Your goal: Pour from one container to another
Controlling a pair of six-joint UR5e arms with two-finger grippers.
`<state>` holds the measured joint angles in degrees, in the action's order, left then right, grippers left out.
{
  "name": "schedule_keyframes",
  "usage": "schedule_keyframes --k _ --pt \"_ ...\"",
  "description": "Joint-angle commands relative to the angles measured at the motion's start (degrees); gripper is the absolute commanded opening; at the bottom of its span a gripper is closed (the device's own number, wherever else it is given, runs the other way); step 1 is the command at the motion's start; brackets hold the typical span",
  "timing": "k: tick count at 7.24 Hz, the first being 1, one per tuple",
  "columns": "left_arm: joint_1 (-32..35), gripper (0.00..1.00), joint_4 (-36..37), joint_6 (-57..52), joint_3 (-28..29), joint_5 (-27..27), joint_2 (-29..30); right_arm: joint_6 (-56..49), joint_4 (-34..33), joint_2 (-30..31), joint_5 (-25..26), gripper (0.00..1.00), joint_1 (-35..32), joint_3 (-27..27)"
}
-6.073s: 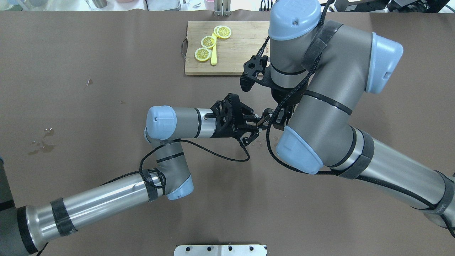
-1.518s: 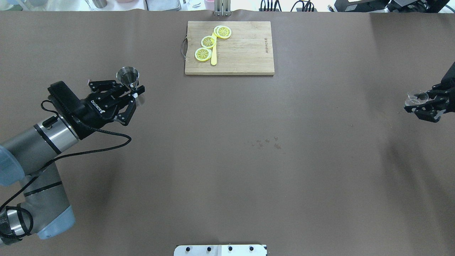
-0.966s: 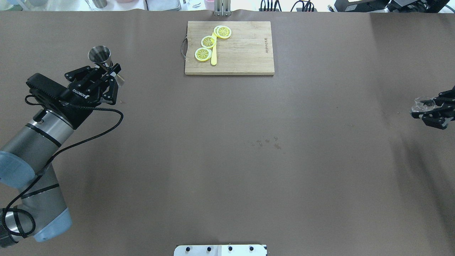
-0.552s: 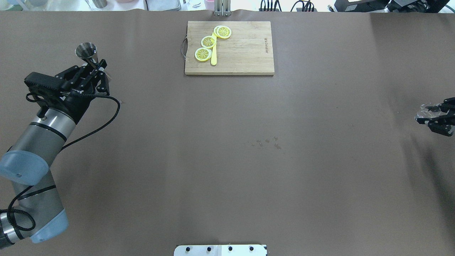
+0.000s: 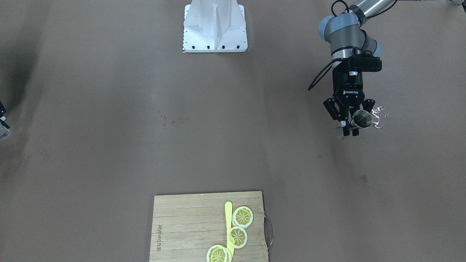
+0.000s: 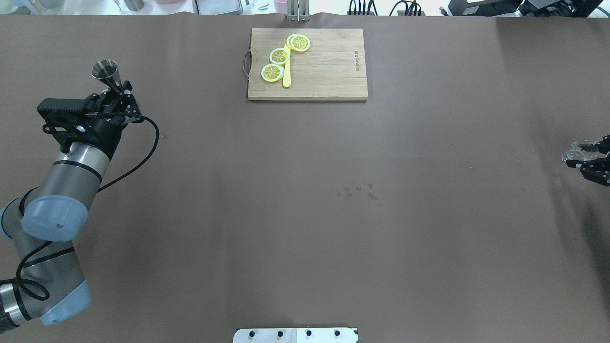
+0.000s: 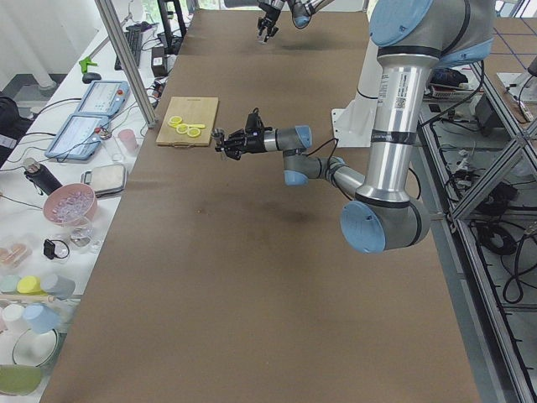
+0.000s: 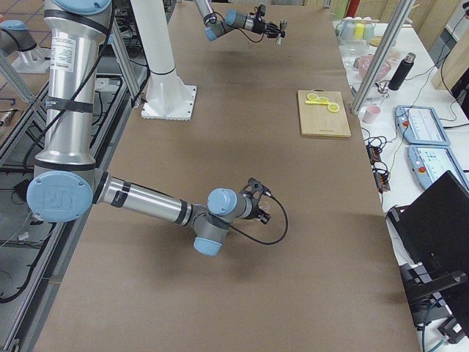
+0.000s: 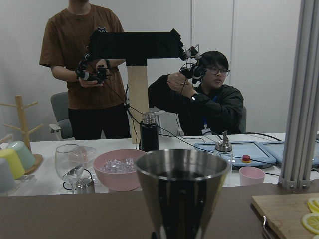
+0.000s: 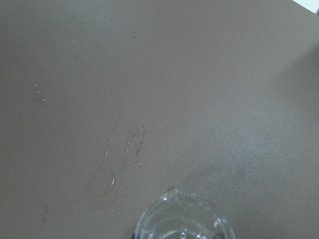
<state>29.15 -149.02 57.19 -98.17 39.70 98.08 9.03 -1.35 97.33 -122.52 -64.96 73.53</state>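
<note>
Looking from overhead, the left claw (image 6: 119,89) is clamped narrow around the waist of a steel cup (image 6: 106,70), a 2-ended measure. The right claw (image 6: 585,158), toward the right end of the table (image 6: 305,247), grips a small clear glass (image 6: 575,151) at its fingertips. The 2 claws are well apart, each at its own end. That view hides the table under the left arm, but the camera facing the robot shows a glinting wet patch (image 5: 378,115) just beside the steel cup, on the side away from the right claw; it catches only a sliver of the right claw at its edge. The left wrist camera alone brings the steel cup close: it stands upright between the fingers, long axis vertical, rim level and mouth up, and its inside is dark, so how full it is cannot be told. Beyond the cup that camera shows a pink bowl (image 9: 117,174) with what looks like ice, a standing person (image 9: 84,64) and a seated person (image 9: 209,107). The right wrist camera alone looks into the clear glass: the mouth faces the camera with droplets on the rim, and whether liquid lies in it cannot be told. Wet streaks (image 10: 119,159) mark the table beyond that claw. A cluster of drops (image 6: 356,189) lies between the 2 claws, and a cutting board (image 6: 329,66) with lemon slices (image 6: 272,72) lies off to the right of the left claw, a little farther from the robot.
</note>
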Motion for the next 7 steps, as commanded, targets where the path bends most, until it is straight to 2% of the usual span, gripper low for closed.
schedule_keyframes --k 1,7 --pt "0.82 0.00 6.43 5.89 0.09 -2.34 0.09 2.56 2.84 -0.29 0.35 0.00 0.18 -1.20" --pt "2.85 0.00 31.12 31.80 1.49 -5.60 -0.09 4.59 5.83 -2.84 0.70 0.00 3.16 -3.48"
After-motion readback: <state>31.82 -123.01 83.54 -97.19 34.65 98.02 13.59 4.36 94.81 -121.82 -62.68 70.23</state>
